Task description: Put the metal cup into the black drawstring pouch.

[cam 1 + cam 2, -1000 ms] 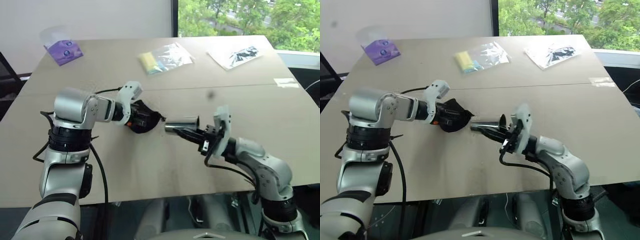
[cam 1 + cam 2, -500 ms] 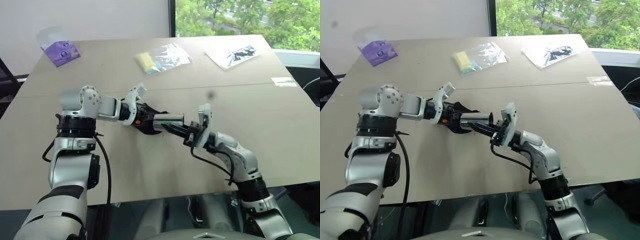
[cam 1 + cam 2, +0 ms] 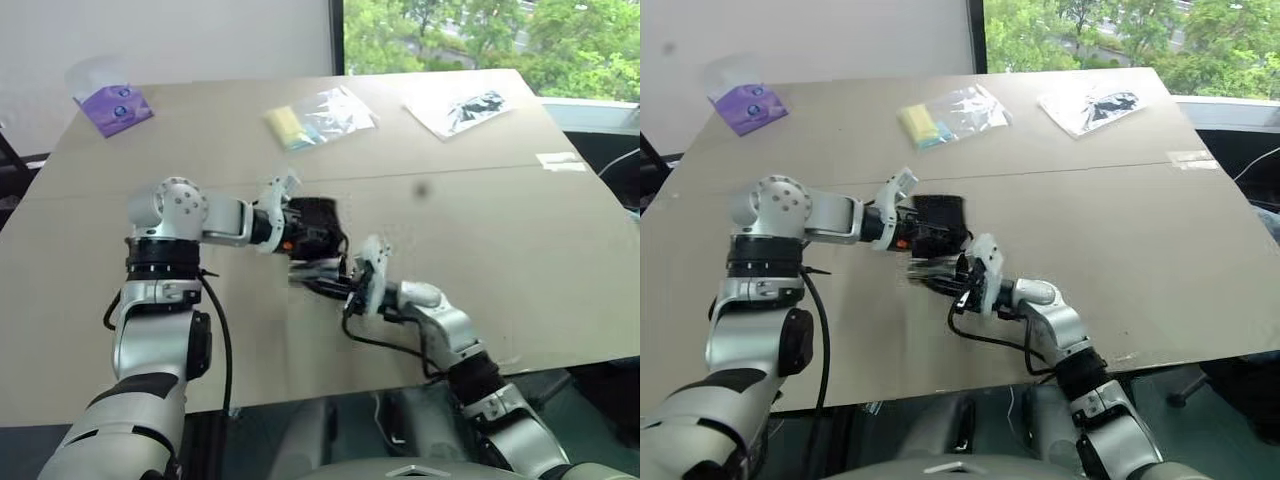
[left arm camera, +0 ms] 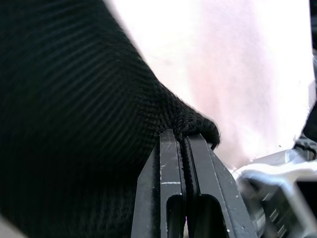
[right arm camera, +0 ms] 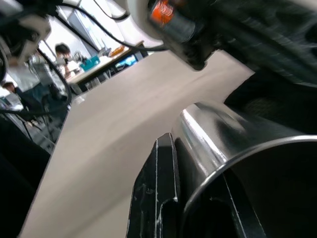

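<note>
Right now I'm mid-insertion: my left gripper (image 4: 184, 144) is clamped tight on the rim of the soft black fabric drawstring pouch (image 3: 314, 222), holding it above the tan table (image 3: 520, 230). My right gripper (image 3: 335, 285) pinches the wall of the small shiny steel cup (image 3: 313, 272), lying sideways just below the pouch. Looks misaligned to me; next I'd raise the cup to the mouth before pushing in.
</note>
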